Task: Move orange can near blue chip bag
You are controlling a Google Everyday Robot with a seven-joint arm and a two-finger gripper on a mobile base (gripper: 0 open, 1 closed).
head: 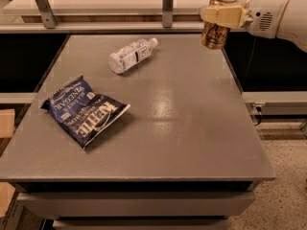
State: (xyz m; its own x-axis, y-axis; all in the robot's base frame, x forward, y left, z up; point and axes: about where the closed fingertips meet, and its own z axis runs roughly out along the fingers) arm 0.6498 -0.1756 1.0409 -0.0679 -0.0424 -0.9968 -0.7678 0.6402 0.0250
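Three objects, one flat grey tabletop (pixel 182 119). The crinkled dark blue chip bag with white lettering (pixel 84 110) lies flat at the left, towards the near side. The clear plastic bottle with a white label (pixel 130 55) lies on its side at far centre. My beige two-finger tool (pixel 223 16) is up at the far right corner, pinching the small orange-gold metal drink can (pixel 214 35). The can is upright, lifted off the surface, well apart from the bag.
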